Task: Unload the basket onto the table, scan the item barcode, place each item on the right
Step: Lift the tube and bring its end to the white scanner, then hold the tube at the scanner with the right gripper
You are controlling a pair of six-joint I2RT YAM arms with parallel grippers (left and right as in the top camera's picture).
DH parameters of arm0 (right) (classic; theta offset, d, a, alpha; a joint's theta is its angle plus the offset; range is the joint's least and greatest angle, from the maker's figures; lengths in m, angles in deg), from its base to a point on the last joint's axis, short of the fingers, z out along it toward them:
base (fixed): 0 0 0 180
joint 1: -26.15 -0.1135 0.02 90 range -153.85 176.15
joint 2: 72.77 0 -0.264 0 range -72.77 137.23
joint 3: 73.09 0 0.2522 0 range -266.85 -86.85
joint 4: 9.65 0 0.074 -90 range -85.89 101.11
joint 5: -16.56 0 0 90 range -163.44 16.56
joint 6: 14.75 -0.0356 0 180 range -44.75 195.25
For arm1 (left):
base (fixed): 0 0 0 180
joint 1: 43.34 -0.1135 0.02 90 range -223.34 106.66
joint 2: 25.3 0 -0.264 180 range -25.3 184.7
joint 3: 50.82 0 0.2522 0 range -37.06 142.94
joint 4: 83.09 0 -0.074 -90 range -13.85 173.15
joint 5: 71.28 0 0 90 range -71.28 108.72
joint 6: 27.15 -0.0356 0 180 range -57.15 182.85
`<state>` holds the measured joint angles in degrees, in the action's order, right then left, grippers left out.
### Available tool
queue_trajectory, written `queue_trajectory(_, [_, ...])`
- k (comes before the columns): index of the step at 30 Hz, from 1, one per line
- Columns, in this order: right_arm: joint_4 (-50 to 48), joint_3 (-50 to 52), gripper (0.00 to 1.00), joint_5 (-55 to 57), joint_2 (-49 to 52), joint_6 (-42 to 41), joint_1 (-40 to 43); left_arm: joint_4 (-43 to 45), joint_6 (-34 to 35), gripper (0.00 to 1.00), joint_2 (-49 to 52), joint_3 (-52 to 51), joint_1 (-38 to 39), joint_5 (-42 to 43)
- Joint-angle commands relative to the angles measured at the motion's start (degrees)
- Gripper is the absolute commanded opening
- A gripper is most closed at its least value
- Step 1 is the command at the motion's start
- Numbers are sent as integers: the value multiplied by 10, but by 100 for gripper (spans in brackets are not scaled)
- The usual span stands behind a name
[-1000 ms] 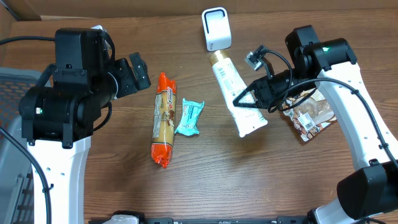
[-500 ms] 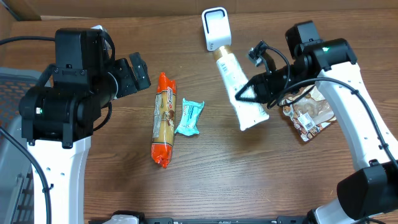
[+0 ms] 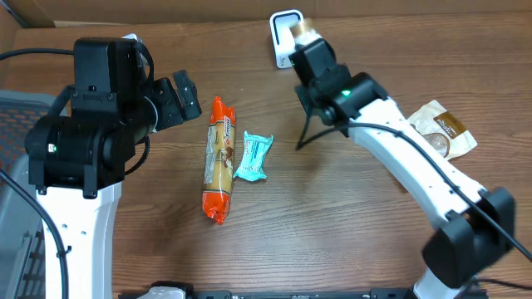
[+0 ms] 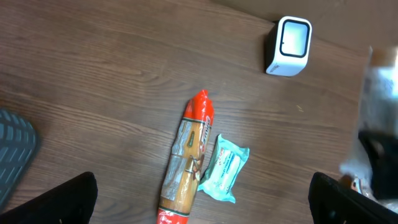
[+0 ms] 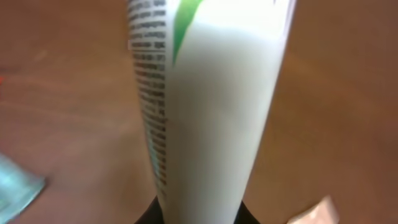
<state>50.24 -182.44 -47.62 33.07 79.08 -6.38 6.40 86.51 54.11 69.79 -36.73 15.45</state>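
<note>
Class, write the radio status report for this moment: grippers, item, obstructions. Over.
Left gripper open, empty. Right gripper shut on white tube, cap end near the scanner. Orange sausage pack and teal packet lie aside, not blocking.

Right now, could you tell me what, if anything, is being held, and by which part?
The right gripper holds the white tube by its body; the left gripper is open and empty.
</note>
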Motion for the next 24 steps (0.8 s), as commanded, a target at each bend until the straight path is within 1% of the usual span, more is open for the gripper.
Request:
queue_trajectory(1, [-83, -19, 4, 86, 31, 120, 12, 1, 4, 100, 1, 9, -2, -3])
queue_trajectory(6, [-252, -19, 4, 87, 84, 283, 27, 1, 4, 100, 1, 9, -2, -3])
queue_trajectory(10, [-389, -19, 4, 106, 130, 372, 40, 1, 4, 100, 1, 9, -2, -3])
queue_trajectory(12, [-482, -21, 3, 126, 164, 448, 49, 1, 4, 99, 1, 9, -2, -3])
queue_trajectory(13, [-507, -24, 3, 135, 174, 473, 49, 1, 4, 100, 1, 9, -2, -3])
queue_trajectory(15, [-525, -35, 3, 137, 188, 499, 51, 1, 4, 99, 1, 9, -2, -3])
queue_trajectory(18, [-525, -57, 3, 113, 205, 501, 58, 1, 4, 100, 1, 9, -2, -3])
queue_trajectory(20, [-528, -65, 4, 80, 213, 516, 66, 1, 4, 100, 1, 9, -2, -3])
queue_trajectory(24, [-555, -65, 4, 49, 232, 522, 76, 1, 4, 100, 1, 9, -2, -3])
